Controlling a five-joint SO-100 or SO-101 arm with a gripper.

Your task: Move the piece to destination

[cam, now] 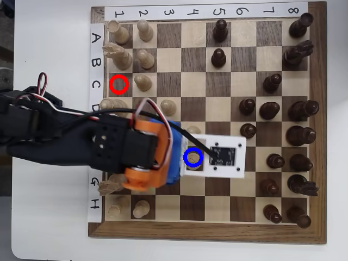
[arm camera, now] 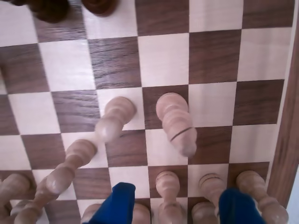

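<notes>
- Blue two-fingered hand (arm camera: pixel 182 205) is spread, holding nothing
- Pale beige knobbed wooden chess piece (cam: pixel 194 166) sits beneath the wrist at the blue-circled dark square (cam: pixel 193 157); judged placed
- Lift straight up; avoid neighbouring pale pawns (arm camera: pixel 168 186)

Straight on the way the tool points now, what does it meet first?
In the wrist view the open tool points down at the board, and a pale rounded-top piece stands between its blue fingertips. The tool would probably meet that piece first, though depth is hard to judge.
</notes>
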